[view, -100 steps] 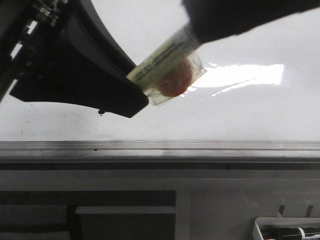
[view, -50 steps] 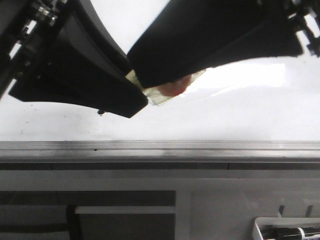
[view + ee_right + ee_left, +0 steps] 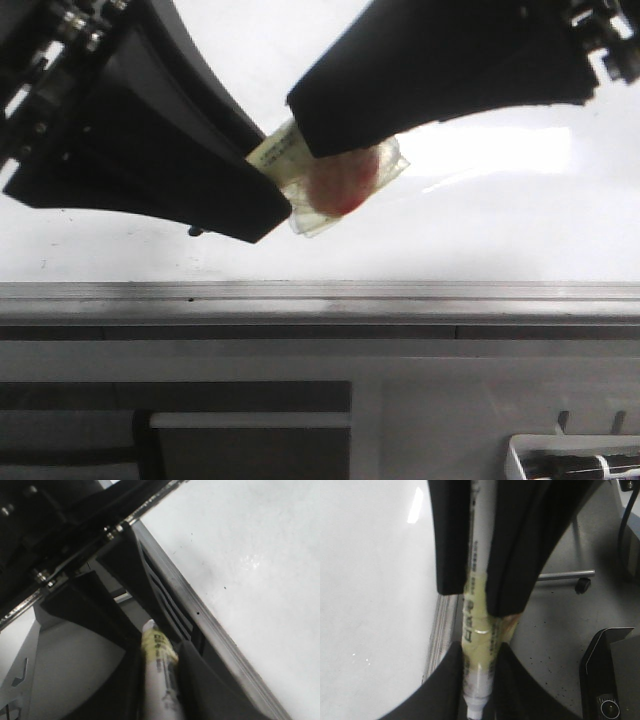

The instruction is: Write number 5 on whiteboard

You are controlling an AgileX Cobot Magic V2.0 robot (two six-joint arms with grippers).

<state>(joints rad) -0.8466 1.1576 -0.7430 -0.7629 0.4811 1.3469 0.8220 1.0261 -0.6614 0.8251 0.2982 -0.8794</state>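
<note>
Two grippers clench one marker (image 3: pixel 335 180) over the whiteboard (image 3: pixel 480 230); left gripper (image 3: pixel 270 195) at 9 o'clock, right gripper (image 3: pixel 315 135) at 12.

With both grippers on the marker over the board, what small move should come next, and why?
Probably pull the cap off: the left gripper and right gripper each clamp one end of the marker, its red cap end showing through clear wrap. The whiteboard shows no strokes yet, so uncapping likely precedes writing.

Left gripper (image 3: pixel 270 205): matte black plastic body, wide curved fingers (image 3: pixel 455 540), silver screws near wrist. Right gripper (image 3: pixel 310 135): same black wedge shape, silver screws and white marking at upper edge.
</note>
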